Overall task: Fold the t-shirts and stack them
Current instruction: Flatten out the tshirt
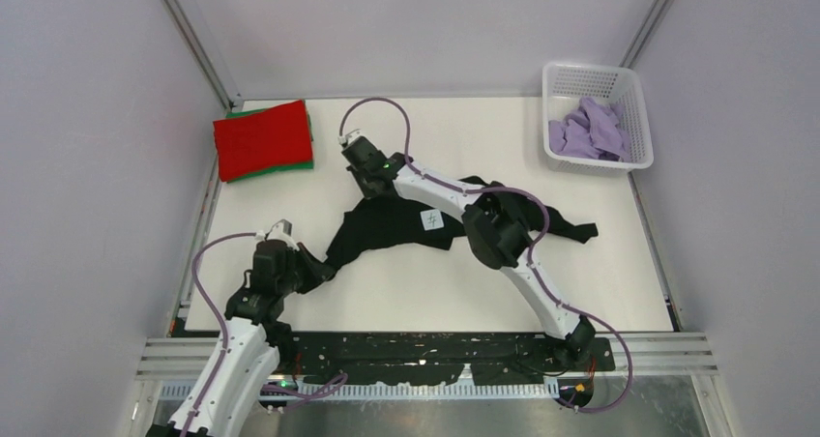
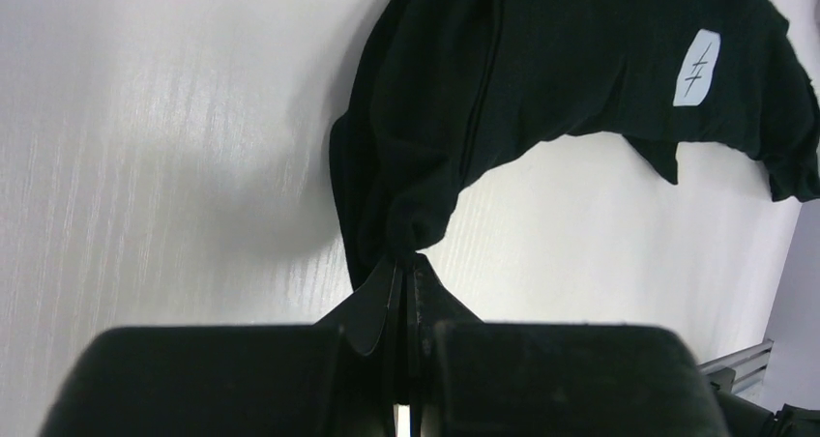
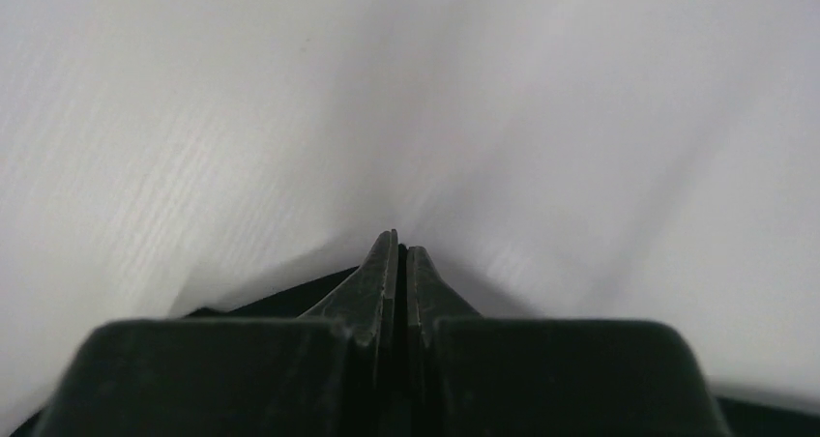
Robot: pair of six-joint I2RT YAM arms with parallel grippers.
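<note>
left jaws on rumpled black t-shirt [image 2: 541, 70]

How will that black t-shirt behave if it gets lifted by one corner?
Likely floppy: the black t-shirt bunches into folds where the left gripper pinches it. Probably it would sag and trail, since most of it lies crumpled on the table.
</note>
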